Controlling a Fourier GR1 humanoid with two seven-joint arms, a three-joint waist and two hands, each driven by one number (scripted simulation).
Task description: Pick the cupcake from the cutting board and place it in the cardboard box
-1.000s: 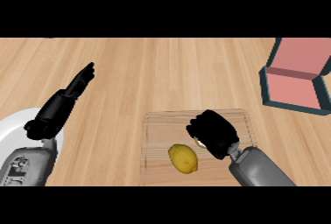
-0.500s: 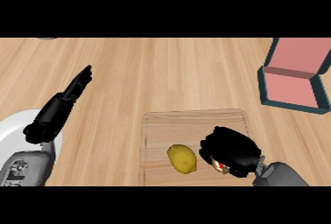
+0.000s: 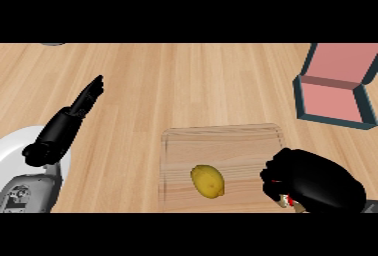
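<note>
Cutting board (image 3: pixel 221 145) edge: cupcake (image 3: pixel 285 201) inside R hand (image 3: pixel 314 182)

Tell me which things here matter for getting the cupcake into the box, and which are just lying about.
Part of the job: cutting board; open box; right hand, curled round what seems to be the cupcake, only a sliver showing.

Lying about: lemon on the board; white plate at the left edge; left hand, resting open.
</note>
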